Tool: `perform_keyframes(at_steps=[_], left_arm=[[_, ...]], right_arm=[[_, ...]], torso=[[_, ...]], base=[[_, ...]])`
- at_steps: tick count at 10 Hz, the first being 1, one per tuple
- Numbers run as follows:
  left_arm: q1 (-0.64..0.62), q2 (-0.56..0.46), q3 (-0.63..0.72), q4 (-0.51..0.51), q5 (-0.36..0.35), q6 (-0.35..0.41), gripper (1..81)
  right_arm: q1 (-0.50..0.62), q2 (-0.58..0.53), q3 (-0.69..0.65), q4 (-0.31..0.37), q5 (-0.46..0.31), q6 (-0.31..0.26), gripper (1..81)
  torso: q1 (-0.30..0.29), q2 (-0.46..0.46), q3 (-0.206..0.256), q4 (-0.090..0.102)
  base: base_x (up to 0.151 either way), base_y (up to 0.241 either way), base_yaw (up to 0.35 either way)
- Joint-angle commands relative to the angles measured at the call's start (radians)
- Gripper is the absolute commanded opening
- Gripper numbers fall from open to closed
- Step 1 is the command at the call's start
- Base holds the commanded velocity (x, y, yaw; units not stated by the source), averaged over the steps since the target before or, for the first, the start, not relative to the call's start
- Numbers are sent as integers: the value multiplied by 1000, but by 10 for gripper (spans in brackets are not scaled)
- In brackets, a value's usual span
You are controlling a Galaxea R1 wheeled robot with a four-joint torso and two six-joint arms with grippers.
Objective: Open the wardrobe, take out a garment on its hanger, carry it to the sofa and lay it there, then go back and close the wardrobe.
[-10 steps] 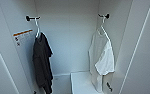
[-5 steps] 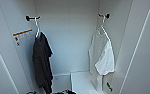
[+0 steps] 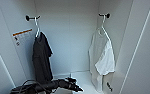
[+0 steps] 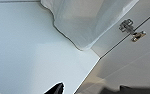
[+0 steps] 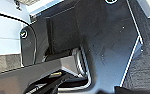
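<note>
The wardrobe [image 3: 71, 37] stands open, its white inside walls and back panel taking up most of the head view, with the opened doors angling out at both edges. Its white floor [image 3: 83, 78] shows at the bottom between the two hanging shirts.

A black shirt [image 3: 41, 58] hangs on the left side from a white hanger whose hook sits over a dark peg [image 3: 28, 18] on the wall. Beside it, on the left inner wall, is a white label with an orange stripe [image 3: 22, 36].

The garment [image 3: 102, 56], a white T-shirt, hangs on the right side of the wardrobe, close to the right wall. It is on the hanger [image 3: 103, 27], whose hook rests over a second dark peg [image 3: 106, 15]. In the left wrist view the shirt's lower hem [image 4: 76, 22] hangs just above the wardrobe floor, near a metal door hinge [image 4: 127, 26].

The left arm comes in low from the left, and the left gripper [image 3: 74, 86] is inside the wardrobe opening above the floor, between the two shirts and well below the hanger. It holds nothing; its fingers are fully open.

The right wrist view looks down on dark parts of the robot's body and grey carpet [image 5: 146, 75]; the right gripper is fully open.
</note>
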Motion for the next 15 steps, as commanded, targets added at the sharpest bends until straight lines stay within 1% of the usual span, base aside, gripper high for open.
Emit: perform_keyframes(at_steps=[1, 2, 3, 4, 5, 6, 7, 8, 10, 11, 12, 13, 14, 15], left_arm=[[-258, 3, 39, -36, 59, -66, 811], [-298, 13, 39, -36, 70, -86, 811], [-332, 23, 45, -36, 76, -104, 811], [-372, 36, 54, -34, 79, -119, 811], [-407, 49, 54, -36, 92, -132, 811], [-450, 58, 54, -34, 111, -162, 811], [-487, 67, 54, -34, 113, -185, 811], [-519, 78, 54, -34, 117, -197, 811], [-570, 89, 56, -36, 117, -234, 811], [-594, 90, 62, -36, 113, -251, 811], [-625, 96, 60, -36, 111, -273, 811], [-657, 101, 60, -36, 109, -292, 811], [-694, 104, 59, -34, 105, -329, 811], [-721, 104, 56, -34, 91, -354, 811]], right_arm=[[39, 2, 8, 1, -52, 2, 811], [39, 4, 8, 1, -52, 2, 811], [39, 4, 8, 1, -52, 2, 811], [39, 5, 8, 1, -52, 2, 811], [38, 7, 9, 1, -52, 2, 811], [39, 7, 8, 1, -52, 2, 811], [39, 7, 8, 1, -52, 2, 811], [40, 7, 8, 1, -50, 2, 811], [39, 7, 5, 1, -50, 2, 811], [37, 7, 3, 0, -51, 2, 811], [37, 7, 3, 0, -52, 2, 811], [36, 7, 3, 0, -52, 2, 811], [36, 7, 3, 1, -52, 2, 811], [37, 7, 3, 3, -52, 2, 811]], torso=[[0, 0, 0, 0], [0, 0, 0, 0], [0, 0, -34, 0], [0, 0, -80, 0], [0, 0, -16, 0], [0, 0, -37, 0], [1, 1, -48, 0], [1, 1, -56, -29], [1, 1, -57, -113], [1, 1, -57, -139], [1, 2, -57, -113], [1, 2, -57, -110], [1, 2, -57, -129], [1, 2, -58, -134]], base=[[0, 0, 0], [0, 0, 0], [0, 0, 0], [0, 0, 0], [0, 0, 0], [0, 0, 0], [0, 0, 0], [0, 0, 0], [0, 0, 0], [0, 0, 0], [0, 0, 0], [0, 0, 0], [0, 0, 0], [0, 0, 0]])
